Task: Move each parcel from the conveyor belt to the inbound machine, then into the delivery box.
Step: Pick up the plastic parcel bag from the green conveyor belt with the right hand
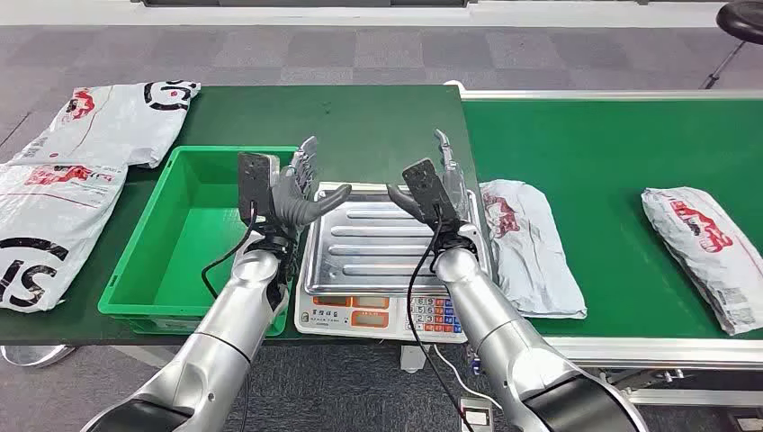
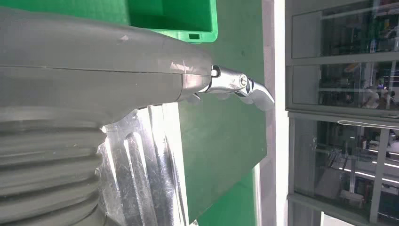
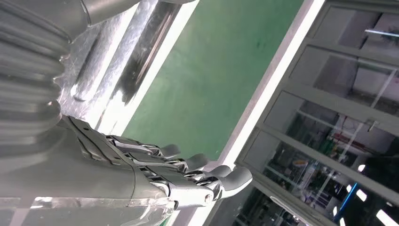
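Note:
Two grey-white parcels with red print lie on the green conveyor belt (image 1: 612, 144): one parcel (image 1: 526, 243) just right of the scale, another parcel (image 1: 706, 252) further right. The inbound machine is a scale with a ribbed steel pan (image 1: 378, 238), bare. The green delivery box (image 1: 193, 225) stands to its left with nothing in it. My left hand (image 1: 292, 189) hovers over the pan's left edge, fingers spread, holding nothing. My right hand (image 1: 436, 189) hovers over the pan's right edge, fingers straight, holding nothing. The left wrist view shows the box rim (image 2: 188, 33) and pan (image 2: 141, 174).
Two large flat parcels (image 1: 117, 121) (image 1: 45, 225) lie on the dark green table left of the box. The scale's keypad and display (image 1: 378, 315) face me at the table's front edge. A stool (image 1: 738, 27) stands at the far right.

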Tool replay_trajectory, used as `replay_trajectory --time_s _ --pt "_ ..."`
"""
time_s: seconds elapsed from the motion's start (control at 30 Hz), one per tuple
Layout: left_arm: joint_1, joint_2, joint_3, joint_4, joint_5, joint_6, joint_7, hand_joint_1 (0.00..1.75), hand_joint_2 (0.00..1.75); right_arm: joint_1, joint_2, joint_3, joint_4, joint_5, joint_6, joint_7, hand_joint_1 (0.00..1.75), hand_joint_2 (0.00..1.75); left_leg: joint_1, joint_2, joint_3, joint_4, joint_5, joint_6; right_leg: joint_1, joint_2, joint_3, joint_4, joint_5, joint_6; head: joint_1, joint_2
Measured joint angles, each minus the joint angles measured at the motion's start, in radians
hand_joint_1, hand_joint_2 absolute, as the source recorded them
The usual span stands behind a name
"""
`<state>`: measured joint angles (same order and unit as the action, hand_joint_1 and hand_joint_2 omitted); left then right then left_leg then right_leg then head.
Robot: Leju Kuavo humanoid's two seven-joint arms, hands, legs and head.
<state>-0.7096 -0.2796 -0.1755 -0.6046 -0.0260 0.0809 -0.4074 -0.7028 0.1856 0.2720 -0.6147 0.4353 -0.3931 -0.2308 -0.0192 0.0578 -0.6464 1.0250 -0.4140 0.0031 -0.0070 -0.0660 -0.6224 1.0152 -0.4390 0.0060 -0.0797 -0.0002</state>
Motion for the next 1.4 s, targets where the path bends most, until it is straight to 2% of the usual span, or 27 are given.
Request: replay_trajectory --time_s 0.2,0.47,0.7,0.83,1.13,1.3,1.4 --pt "0.011 0.003 0.0 -0.001 0.012 0.002 -0.005 0.0 1.75 0.001 0.006 0.0 -0.011 0.017 -0.003 0.017 0.0 1.75 0.0 0.0 0.0 0.0 0.0 0.0 0.0 0.0 0.0 0.0 0.0 0.0 0.0 0.0" --pt "0.02 0.015 0.0 -0.013 0.012 0.023 -0.009 0.0 1.75 -0.011 -0.014 0.0 -0.013 0.125 -0.087 0.129 0.0 1.75 0.0 0.0 0.0 0.0 0.0 0.0 0.0 0.0 0.0 0.0 0.0 0.0 0.0 0.0" --pt "0.03 0.031 0.0 -0.026 0.018 0.034 -0.013 0.0 1.75 -0.062 -0.107 0.0 0.01 0.287 -0.085 0.256 0.0 1.75 0.0 -0.002 0.0 0.0 0.0 0.0 0.0 -0.001 0.0 0.0 0.0 0.0 0.0 0.0" --pt "0.032 0.044 0.0 -0.027 0.026 0.036 -0.023 0.0 1.75 -0.092 -0.174 0.0 0.046 0.349 -0.072 0.292 0.0 1.75 0.0 -0.002 0.0 0.0 0.0 0.0 0.0 -0.002 0.001 0.0 0.0 0.0 0.0 0.0" --pt "0.042 0.059 0.0 -0.032 0.03 0.033 -0.028 0.0 1.75 -0.09 -0.292 -0.01 0.107 0.387 -0.034 0.339 0.0 1.75 0.0 -0.004 0.0 0.0 0.0 0.0 0.0 -0.003 0.001 0.0 0.0 0.0 0.0 0.0" --pt "0.042 0.061 0.0 -0.032 0.031 0.032 -0.028 0.0 1.75 -0.085 -0.324 -0.02 0.128 0.39 -0.024 0.349 0.0 1.75 0.0 -0.001 0.0 0.001 -0.001 0.001 0.0 0.0 0.0 0.0 0.0 0.0 0.0 0.0" --pt "0.042 0.061 0.0 -0.032 0.031 0.03 -0.027 0.0 1.75 -0.071 -0.346 -0.039 0.142 0.369 0.014 0.372 0.0 1.75 0.0 -0.003 0.0 0.001 -0.001 0.001 0.0 -0.003 0.001 -0.001 0.0 0.0 0.0 0.0"
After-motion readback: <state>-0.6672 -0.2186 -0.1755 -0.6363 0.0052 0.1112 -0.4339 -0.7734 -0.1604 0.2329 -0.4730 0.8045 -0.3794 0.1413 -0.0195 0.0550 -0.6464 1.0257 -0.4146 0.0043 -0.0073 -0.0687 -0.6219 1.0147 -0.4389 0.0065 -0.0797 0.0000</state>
